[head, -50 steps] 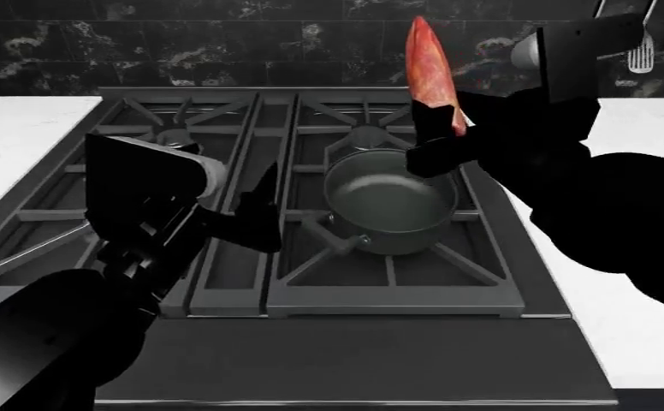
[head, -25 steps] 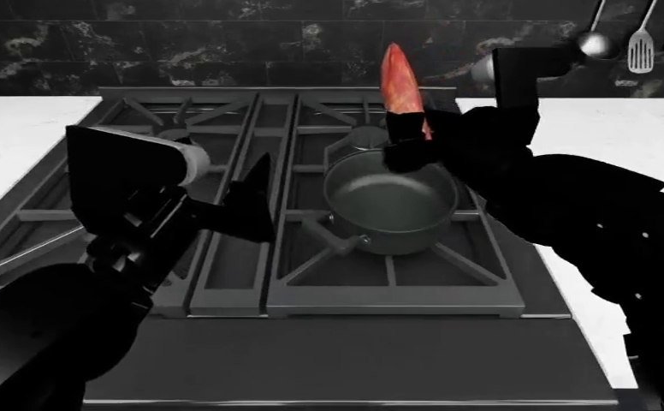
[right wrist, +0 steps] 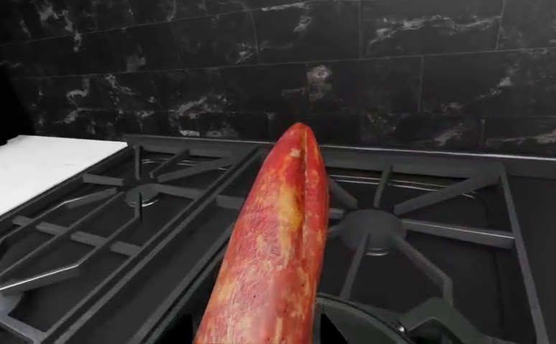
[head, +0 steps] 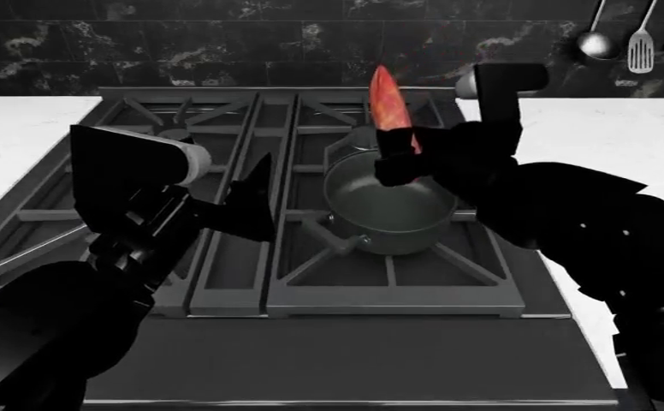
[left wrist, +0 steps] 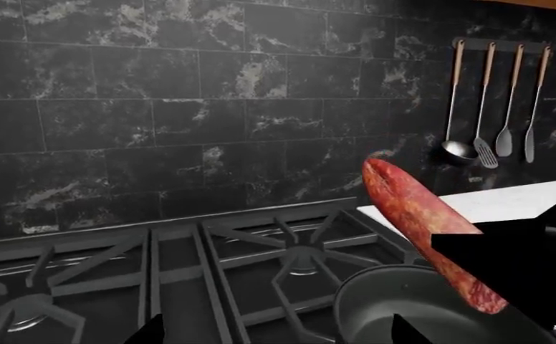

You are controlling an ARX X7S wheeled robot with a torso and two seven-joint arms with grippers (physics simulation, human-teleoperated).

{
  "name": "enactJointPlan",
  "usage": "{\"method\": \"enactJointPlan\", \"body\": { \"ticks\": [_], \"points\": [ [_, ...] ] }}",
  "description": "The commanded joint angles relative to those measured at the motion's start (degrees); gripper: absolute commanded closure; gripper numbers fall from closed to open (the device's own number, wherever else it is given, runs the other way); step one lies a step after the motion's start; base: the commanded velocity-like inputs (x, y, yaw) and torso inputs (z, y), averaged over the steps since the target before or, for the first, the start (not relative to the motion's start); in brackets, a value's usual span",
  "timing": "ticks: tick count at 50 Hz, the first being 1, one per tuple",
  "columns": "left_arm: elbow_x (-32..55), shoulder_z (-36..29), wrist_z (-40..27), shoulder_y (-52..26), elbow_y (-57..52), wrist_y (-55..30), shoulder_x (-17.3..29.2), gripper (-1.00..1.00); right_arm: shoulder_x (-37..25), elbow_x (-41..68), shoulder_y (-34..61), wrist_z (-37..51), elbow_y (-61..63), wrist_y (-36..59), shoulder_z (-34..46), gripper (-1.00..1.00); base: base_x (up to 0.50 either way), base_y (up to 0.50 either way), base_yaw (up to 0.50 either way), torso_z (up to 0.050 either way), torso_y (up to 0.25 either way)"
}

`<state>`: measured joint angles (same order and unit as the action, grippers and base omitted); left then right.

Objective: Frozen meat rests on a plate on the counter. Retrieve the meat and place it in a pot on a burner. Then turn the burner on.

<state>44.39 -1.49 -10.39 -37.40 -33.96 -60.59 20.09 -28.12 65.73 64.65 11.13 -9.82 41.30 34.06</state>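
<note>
Right gripper (head: 392, 154) is pinching the meat (head: 388, 98) at its lower end, jaws pressed on it, holding it near upright over the far rim of the pot (head: 390, 205), tapered end pointing up. Meat is hanging in the air, not touching the pot. Pot is sitting empty on the grate over the front right burner of the stove (head: 355, 342), near the stove's right edge. Left gripper (head: 257, 201) is hovering over the stove's middle strip, just left of the pot, gripping nothing; jaws too dark to tell whether spread or pressed together. White bench (head: 18, 141) is flanking the stove on both sides. Utensils (left wrist: 493, 104) are hanging on the back wall, past the stove's far right corner.
</note>
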Motion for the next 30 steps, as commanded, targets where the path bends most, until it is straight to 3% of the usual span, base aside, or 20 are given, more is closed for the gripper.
{"method": "enactJointPlan", "body": {
  "ticks": [1, 30],
  "points": [
    [0.15, -0.25, -0.07, 0.08, 0.36, 0.42, 0.25, -1.0, 0.09, -0.13, 0.12, -0.15, 0.18, 1.1, 0.26, 1.0, 0.0, 0.0, 0.0, 0.0, 0.0],
    [0.43, -0.99, -0.92, 0.13, 0.26, 1.03, 0.83, -1.0, -0.89, 1.56, -2.44, 1.51, 2.22, 1.63, -0.06, 1.0, 0.0, 0.0, 0.0, 0.0, 0.0]
  ]
}}
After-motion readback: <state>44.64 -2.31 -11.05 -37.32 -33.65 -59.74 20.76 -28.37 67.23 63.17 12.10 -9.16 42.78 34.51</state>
